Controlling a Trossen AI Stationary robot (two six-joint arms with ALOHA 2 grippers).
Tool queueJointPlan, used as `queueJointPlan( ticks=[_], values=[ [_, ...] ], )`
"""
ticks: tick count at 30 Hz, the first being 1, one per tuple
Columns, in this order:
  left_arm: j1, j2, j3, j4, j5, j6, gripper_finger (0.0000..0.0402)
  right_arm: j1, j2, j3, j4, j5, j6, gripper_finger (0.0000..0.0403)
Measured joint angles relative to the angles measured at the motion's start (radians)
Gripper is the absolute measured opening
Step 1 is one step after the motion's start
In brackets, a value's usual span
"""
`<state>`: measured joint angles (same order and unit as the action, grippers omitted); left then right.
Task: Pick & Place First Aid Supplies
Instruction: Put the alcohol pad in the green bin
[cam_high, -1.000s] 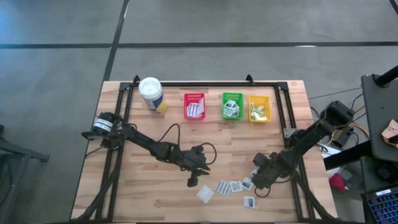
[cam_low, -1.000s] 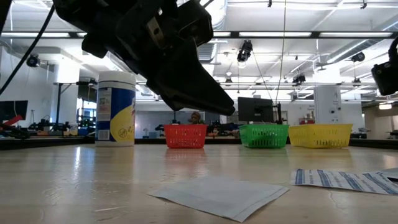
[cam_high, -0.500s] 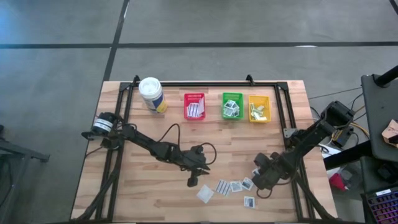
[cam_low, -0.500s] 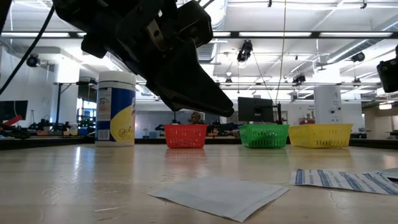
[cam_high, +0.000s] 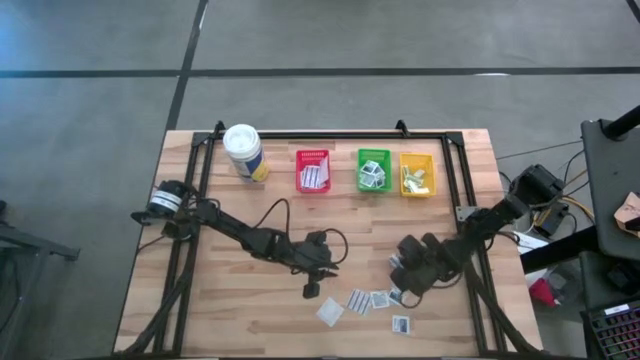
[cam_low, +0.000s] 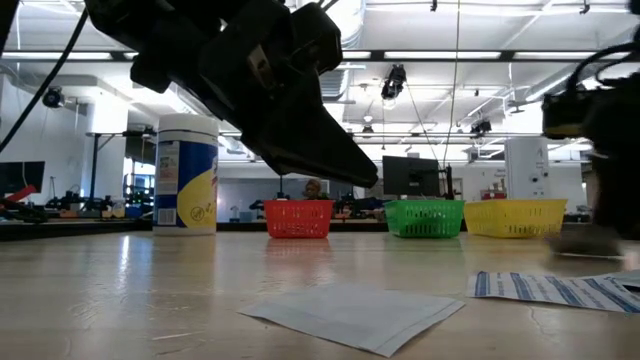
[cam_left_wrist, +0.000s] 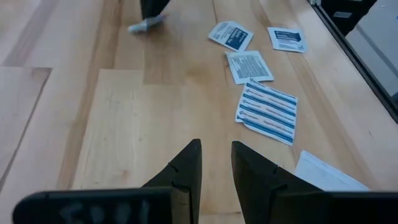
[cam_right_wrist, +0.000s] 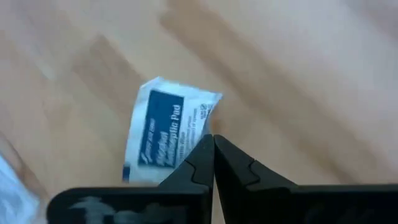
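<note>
Several small white packets lie flat near the table's front: a plain one, a blue-striped one and printed ones. Just to their right my right gripper points steeply down, shut on a packet with a dark-blue print. My left gripper hovers open over bare wood left of the packets. The left wrist view shows those packets ahead of its fingers. My right gripper pinches the printed packet by one edge at the very ends of its two fingers, coming from above and slanting. The left wrist view shows the packet sticking out below the dark finger, close over the wood. I cannot tell whether it is clear of the table.
At the far side stand a red bin, a green bin and a yellow bin, each holding packets. A white canister with a yellow label stands left of them. Black frame rails run along the table's edges.
My right gripper has moved toward the table's left edge and a little toward the far edge, turning as it went. It has come into the low view from the right. My left gripper has kept still.
</note>
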<state>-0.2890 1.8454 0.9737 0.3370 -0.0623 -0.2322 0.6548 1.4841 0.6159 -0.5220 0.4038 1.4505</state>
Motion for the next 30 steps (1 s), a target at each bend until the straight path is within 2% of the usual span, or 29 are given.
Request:
queueJointPlan(
  ticks=[9,14,20,30],
  values=[
    [0.006,0.001,0.0,0.006,-0.002,0.039,0.008,-0.126,0.011,0.001,0.113,0.029,-0.192,0.0008],
    [0.018,0.044,0.0,0.105,-0.002,0.093,0.0081,-0.166,0.003,0.007,0.115,0.022,-0.279,0.0008],
    [0.05,0.127,0.033,0.208,-0.002,0.149,0.0081,-0.167,-0.036,0.014,0.115,0.018,-0.306,0.0008],
    [0.088,0.207,0.094,0.195,-0.004,0.148,0.0081,-0.147,-0.027,0.016,0.116,-0.14,-0.298,0.0008]
  ],
)
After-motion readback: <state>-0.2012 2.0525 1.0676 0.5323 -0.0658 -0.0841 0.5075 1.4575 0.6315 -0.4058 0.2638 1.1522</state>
